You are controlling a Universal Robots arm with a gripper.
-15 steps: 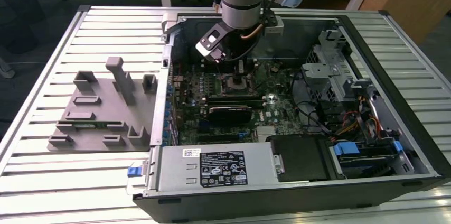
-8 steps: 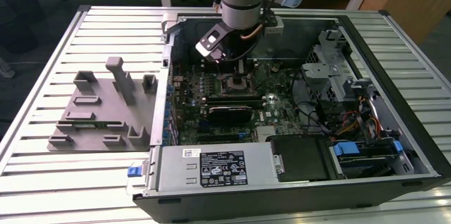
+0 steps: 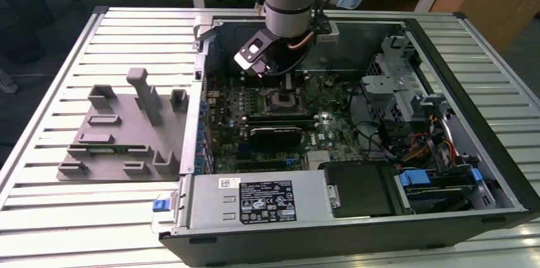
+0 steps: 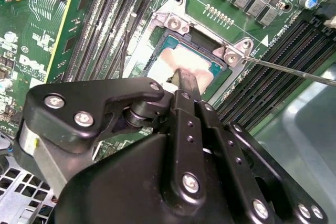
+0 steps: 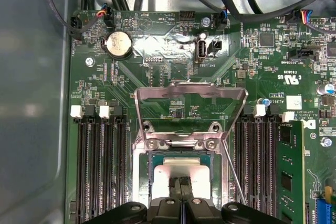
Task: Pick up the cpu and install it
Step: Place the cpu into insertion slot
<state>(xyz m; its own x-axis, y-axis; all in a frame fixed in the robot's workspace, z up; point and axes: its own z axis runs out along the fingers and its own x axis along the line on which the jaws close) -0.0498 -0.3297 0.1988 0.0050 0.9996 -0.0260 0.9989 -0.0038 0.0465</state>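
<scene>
Slatted metal tabletop (image 3: pixel 50 217) carries an open computer case (image 3: pixel 355 243), laid on its side so the motherboard (image 5: pixel 173 40) faces upward for access from above. The arm (image 3: pixel 289 2) reaches down into the case. The hinged metal frame (image 5: pixel 190 92) stands raised, which leaves the socket (image 5: pixel 140 174) uncovered. The cpu (image 5: pixel 181 169) lies flat inside the socket, apparently seated. Its top is pale silver, washed by glare, with a thin dark green rim. The end effector (image 5: pixel 181 181) stands directly over it, fingers drawn narrowly together and gripping nothing, tips at the cpu's top; contact looks likely.

Black label (image 3: pixel 268 202), power supply (image 3: pixel 211 208) — print unreadable
</scene>
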